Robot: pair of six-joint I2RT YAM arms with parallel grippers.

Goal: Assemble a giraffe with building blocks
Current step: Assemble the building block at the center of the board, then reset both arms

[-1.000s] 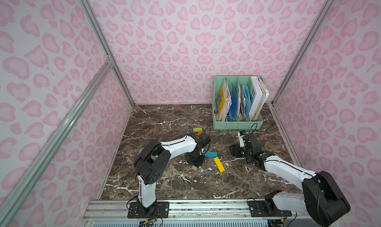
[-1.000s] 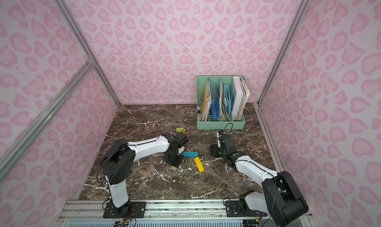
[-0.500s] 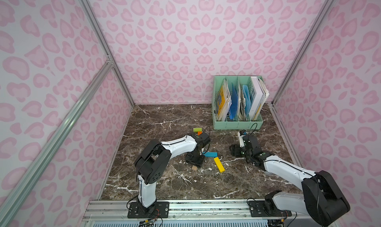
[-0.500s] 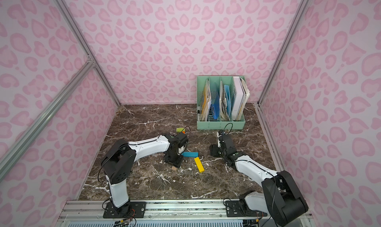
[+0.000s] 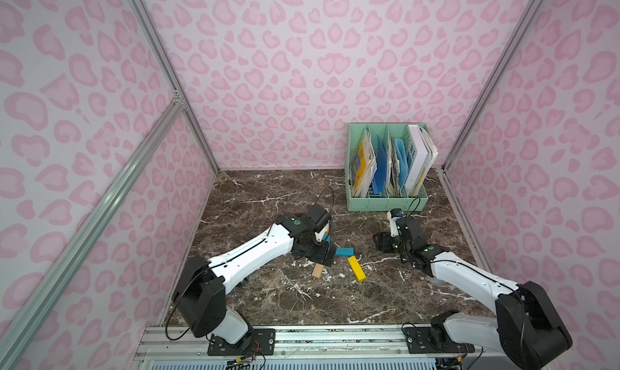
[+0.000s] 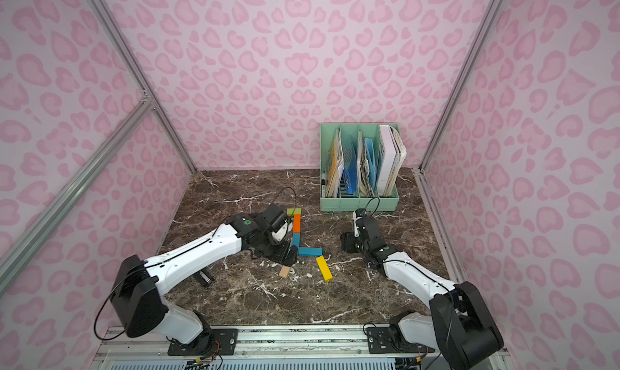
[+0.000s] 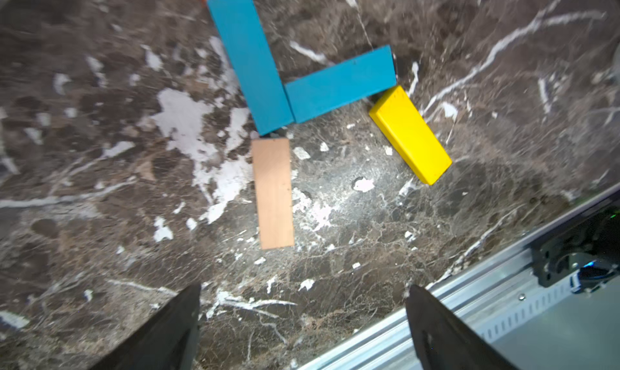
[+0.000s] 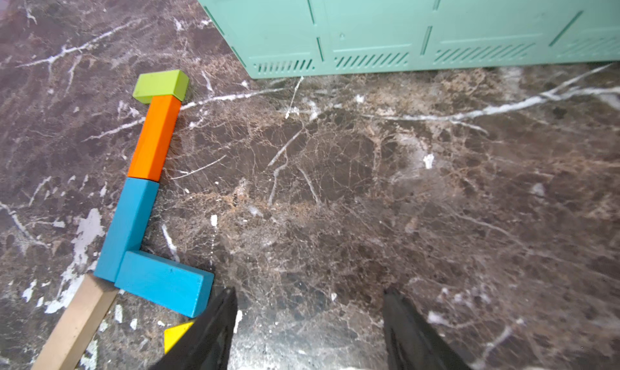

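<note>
The building blocks lie flat as a giraffe figure: green head (image 6: 294,212), orange (image 6: 296,223) and blue neck (image 6: 295,240), blue body (image 6: 310,251), a slanted yellow leg (image 6: 324,268) and a tan leg (image 6: 284,271). In the left wrist view the tan block (image 7: 272,193) lies free under the blue neck block (image 7: 250,59). My left gripper (image 7: 302,287) hangs open just above it, holding nothing. Right of the figure, my right gripper (image 8: 308,291) stands open over bare marble. One of its fingers is near the blue body block (image 8: 164,282) and the yellow block (image 8: 176,333).
A mint file rack (image 5: 387,202) full of books stands at the back right, close behind the right arm. A small black oblong object (image 6: 204,279) lies beside the left arm. An aluminium rail (image 5: 335,333) runs along the front edge. Pink walls close in three sides.
My left gripper has gone from shut to wide open, and the tan block now lies free on the marble. The right arm has not moved.
</note>
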